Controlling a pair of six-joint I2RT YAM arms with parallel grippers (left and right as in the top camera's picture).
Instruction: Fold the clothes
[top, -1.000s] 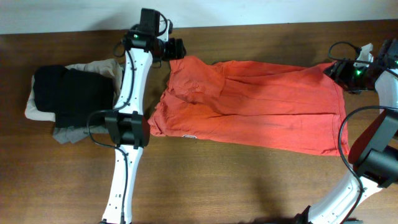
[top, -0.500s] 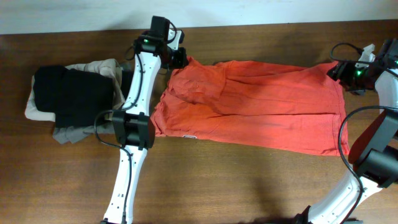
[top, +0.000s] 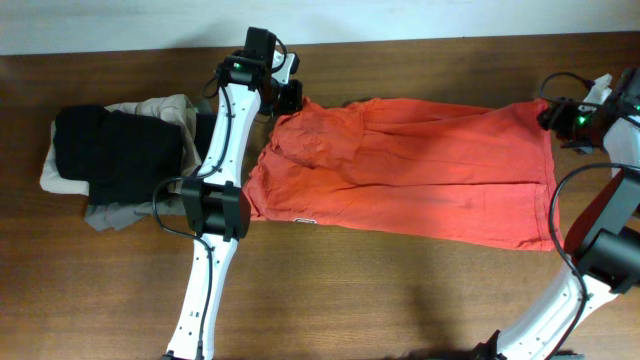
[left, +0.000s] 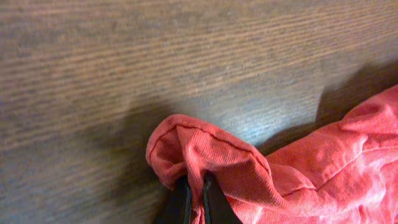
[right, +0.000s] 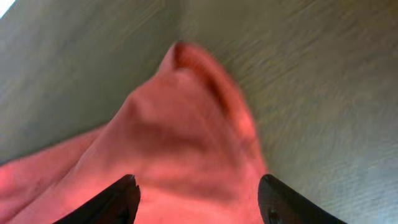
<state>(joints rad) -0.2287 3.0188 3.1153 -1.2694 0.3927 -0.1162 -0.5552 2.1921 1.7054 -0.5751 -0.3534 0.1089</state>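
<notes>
Brown wooden table (top: 400, 290) carries the red-orange T-shirt (top: 420, 170), spread flat across its middle. My left wrist view cuts off most of the left gripper (left: 195, 191), whose black tips are pinched tight on a rolled shirt corner. My right wrist view is blurred: the right gripper (right: 198, 190) stands wide, with bunched cloth between its jaws and contact unclear. Left of the shirt, a black garment (top: 110, 150) covers most of a beige garment (top: 160, 105) and a grey garment (top: 115, 217)

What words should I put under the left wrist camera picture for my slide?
Left gripper shut on a bunched corner of the red-orange T-shirt on the wooden table.
</notes>
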